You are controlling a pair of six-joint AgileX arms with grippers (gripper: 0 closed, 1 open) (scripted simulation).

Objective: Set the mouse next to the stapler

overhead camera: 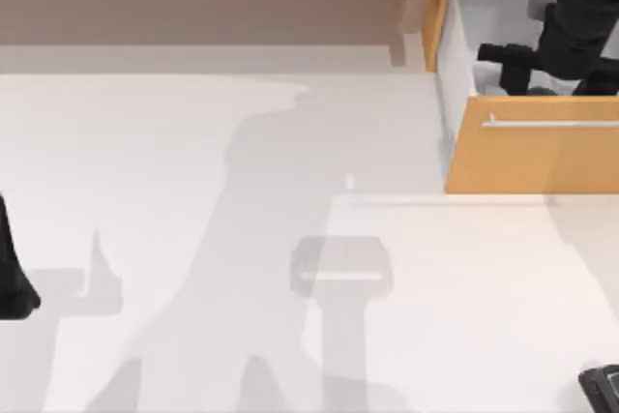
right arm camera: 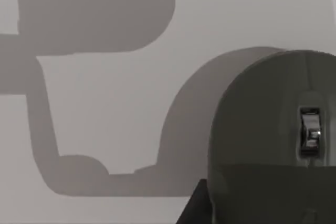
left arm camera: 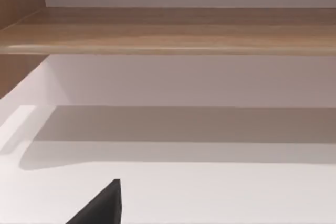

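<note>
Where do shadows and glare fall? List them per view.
Top view: arm-shaped grey shadows cross the table, right gripper over the drawer, left arm at left edge. Right wrist view: mouse casts a soft shadow; its wheel glints. Left wrist view: shelf shades a band.

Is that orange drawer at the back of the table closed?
No, in the top view the orange drawer is pulled out, its pale inside is exposed, and the right arm's gripper reaches down into it.

No words, numbers or signs can be read anywhere. The mouse (right arm camera: 273,140) carries no brand mark. The orange drawer front (overhead camera: 532,157) is unlabelled as well.
</note>
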